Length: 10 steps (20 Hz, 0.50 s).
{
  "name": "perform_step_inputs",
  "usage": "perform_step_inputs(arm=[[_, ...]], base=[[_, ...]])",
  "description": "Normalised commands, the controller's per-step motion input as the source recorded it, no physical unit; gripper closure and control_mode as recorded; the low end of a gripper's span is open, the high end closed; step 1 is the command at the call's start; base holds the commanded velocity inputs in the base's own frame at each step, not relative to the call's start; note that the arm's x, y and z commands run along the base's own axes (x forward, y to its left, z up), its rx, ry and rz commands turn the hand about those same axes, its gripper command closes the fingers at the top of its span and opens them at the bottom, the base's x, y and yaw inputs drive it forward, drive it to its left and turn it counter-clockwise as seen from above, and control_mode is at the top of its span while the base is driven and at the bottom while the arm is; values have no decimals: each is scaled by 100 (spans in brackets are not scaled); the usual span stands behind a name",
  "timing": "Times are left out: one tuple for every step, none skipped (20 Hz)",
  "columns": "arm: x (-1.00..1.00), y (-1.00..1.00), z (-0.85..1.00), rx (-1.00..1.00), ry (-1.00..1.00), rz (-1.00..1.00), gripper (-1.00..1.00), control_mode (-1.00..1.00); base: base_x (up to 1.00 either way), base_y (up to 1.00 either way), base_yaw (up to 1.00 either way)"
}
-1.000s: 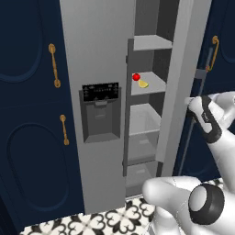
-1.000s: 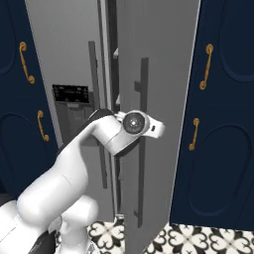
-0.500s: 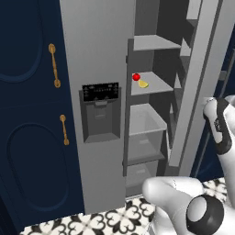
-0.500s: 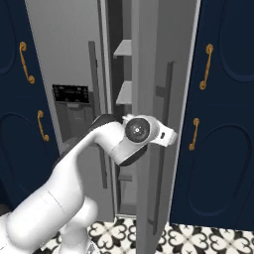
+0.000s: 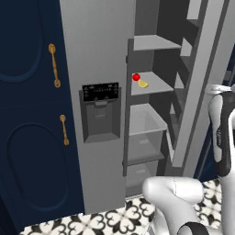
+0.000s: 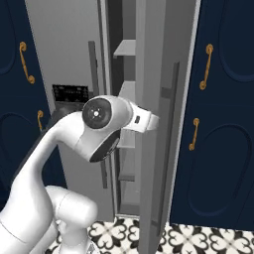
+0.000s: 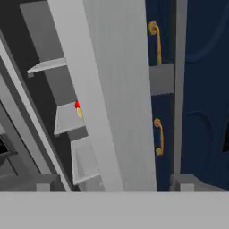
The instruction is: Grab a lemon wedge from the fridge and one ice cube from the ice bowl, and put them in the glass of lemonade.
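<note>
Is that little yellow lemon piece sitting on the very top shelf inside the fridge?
No, the lemon wedge lies on the second shelf down, beside a small red ball.

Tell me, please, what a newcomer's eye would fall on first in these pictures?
Probably the tall grey fridge, its right door swung open on pale shelves between navy cabinets. On a middle shelf a small red ball sits next to the yellow lemon wedge. The robot's big white arm crosses the foreground.
</note>
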Motion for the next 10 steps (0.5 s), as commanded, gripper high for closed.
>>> perform_step_inputs(arm=[[0, 100, 52, -23, 2, -8, -100, -100], [1, 100, 34, -27, 11, -8, -100, -100], [18, 100, 27, -27, 24, -8, -100, -100], [34, 100, 21, -30, 37, -9, -100, -100], [41, 100, 21, -33, 46, -9, -100, -100], [46, 100, 21, -35, 55, -7, -100, -100], [58, 100, 18, -41, 63, -3, -100, -100], [73, 96, 9, -43, 61, -3, -100, -100], [81, 100, 0, -48, 60, 0, -100, -100], [84, 99, 0, -48, 57, 0, -100, -100]], base=[[0, 0, 0], [0, 0, 0], [0, 0, 0], [0, 0, 0], [0, 0, 0], [0, 0, 0], [0, 0, 0], [0, 0, 0], [0, 0, 0], [0, 0, 0]])
